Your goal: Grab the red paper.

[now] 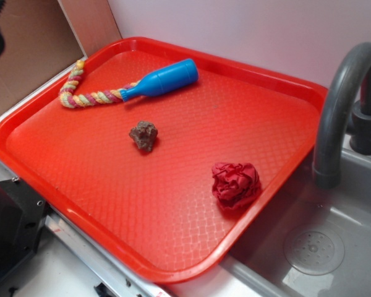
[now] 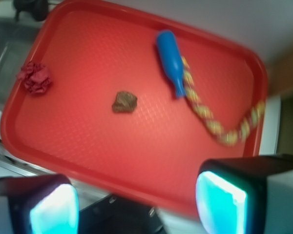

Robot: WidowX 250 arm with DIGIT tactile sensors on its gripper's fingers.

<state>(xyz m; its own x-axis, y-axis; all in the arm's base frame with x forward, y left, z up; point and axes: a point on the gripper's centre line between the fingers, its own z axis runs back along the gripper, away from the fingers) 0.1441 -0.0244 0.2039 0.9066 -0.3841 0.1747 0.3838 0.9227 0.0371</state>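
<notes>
Item 1, tray (image 1: 80, 167): big orange-red plastic, textured floor, raised rim. I see it lying next to a grey sink (image 1: 334, 247), and one corner reaches over the basin edge.

Item 2, red paper (image 1: 235, 184): a crimson wrinkled wad, darker than the tray. It sits on the tray floor close to the rim on the sink side, well apart from everything else. In my wrist view it lies at the far left of the tray (image 2: 35, 78).

Item 3, brown wad (image 1: 143, 135): small and lumpy, near the tray's middle.

Item 4, rope toy: a blue handle (image 1: 162, 79) shaped like a bottle, joined to a braided rope (image 1: 80, 93) of yellow, pink and green strands that curls towards the tray corner. It lies along the side farthest from the red paper.

Item 5, faucet (image 1: 340, 105): a grey curved spout rising beside the sink.

Item 6, pincer (image 2: 136, 207): only my wrist view shows it clearly. Its two fingers, with pale cyan pads (image 2: 219, 202), stand wide apart with nothing between them. It hangs high above the near tray rim, touching nothing, far from the red paper.

Writing: I can read no brand, label or lettering on any item.
</notes>
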